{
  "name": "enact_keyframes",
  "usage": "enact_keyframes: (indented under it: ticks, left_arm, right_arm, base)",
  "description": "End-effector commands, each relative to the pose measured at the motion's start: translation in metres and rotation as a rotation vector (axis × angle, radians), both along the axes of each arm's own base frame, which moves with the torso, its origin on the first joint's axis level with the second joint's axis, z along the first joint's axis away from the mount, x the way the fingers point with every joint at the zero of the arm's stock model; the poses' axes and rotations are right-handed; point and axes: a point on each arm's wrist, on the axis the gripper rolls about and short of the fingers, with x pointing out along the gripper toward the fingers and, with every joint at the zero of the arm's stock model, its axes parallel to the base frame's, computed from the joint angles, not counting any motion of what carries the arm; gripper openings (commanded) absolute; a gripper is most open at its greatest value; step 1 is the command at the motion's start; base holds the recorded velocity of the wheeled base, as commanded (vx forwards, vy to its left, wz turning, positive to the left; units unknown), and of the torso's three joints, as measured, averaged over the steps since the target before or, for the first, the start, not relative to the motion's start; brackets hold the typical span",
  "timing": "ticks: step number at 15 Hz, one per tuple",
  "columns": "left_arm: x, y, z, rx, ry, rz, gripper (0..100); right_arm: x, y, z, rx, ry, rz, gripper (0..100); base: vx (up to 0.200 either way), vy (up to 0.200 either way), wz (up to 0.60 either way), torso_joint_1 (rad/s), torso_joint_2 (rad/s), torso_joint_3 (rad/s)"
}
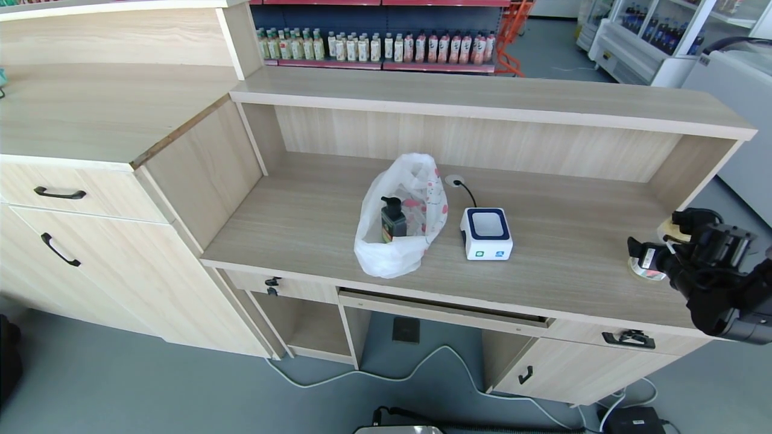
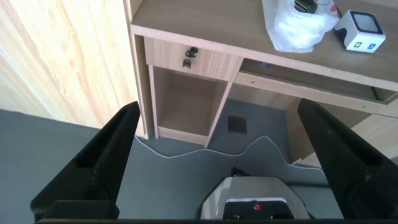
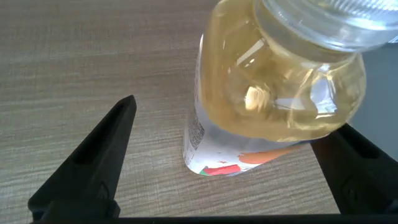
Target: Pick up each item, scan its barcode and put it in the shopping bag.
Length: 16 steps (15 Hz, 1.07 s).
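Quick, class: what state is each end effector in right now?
Left end effector: open, empty.
Right end effector: open, straddling the bottle, not clamped.

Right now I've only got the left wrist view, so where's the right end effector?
Observer: The right end effector sits at the right end of the counter, around a bottle of yellowish liquid.
Operator: Has it closed on it?
Observer: No, the fingers stand open and the bottle rests on the counter.
Operator: Anything bagged yet?
Observer: A dark pump bottle stands upright in the shopping bag.
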Motion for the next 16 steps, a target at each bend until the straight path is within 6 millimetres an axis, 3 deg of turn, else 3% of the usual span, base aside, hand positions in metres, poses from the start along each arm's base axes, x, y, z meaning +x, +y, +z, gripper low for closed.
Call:
enact_keyframes:
  ticks: [1,5,10,11,16]
  left_arm:
    - [0.000,0.000,0.000,0.000,-0.001,0.001,100]
    - [0.000,0.000,0.000,0.000,-0.001,0.001,100]
    - [0.000,0.000,0.000,0.000,-0.001,-0.001,100]
    - [0.000,0.000,0.000,0.000,-0.001,0.001,100]
    - [0.000,0.000,0.000,0.000,-0.001,-0.001,100]
  right_arm:
    - [0.004,-0.006,-0.004,-0.011,-0.006,-0.010,100]
    - [0.015,-0.016,-0.018,-0.047,0.006,-0.020,100]
    - [0.027,-0.021,-0.016,-0.071,-0.027,-0.017,100]
    - [0.027,-0.022,-0.017,-0.069,-0.021,-0.018,0]
    - [0.025,-0.028,-0.025,-0.103,0.013,-0.021,0]
  base:
    - [0.000,0.000,0.00,0.000,0.00,0.000]
    - [0.000,0.000,0.00,0.000,0.00,0.000]
    - [0.000,0.000,0.00,0.000,0.00,0.000]
    - [0.000,0.000,0.00,0.000,0.00,0.000]
    - [0.000,0.000,0.00,0.000,0.00,0.000]
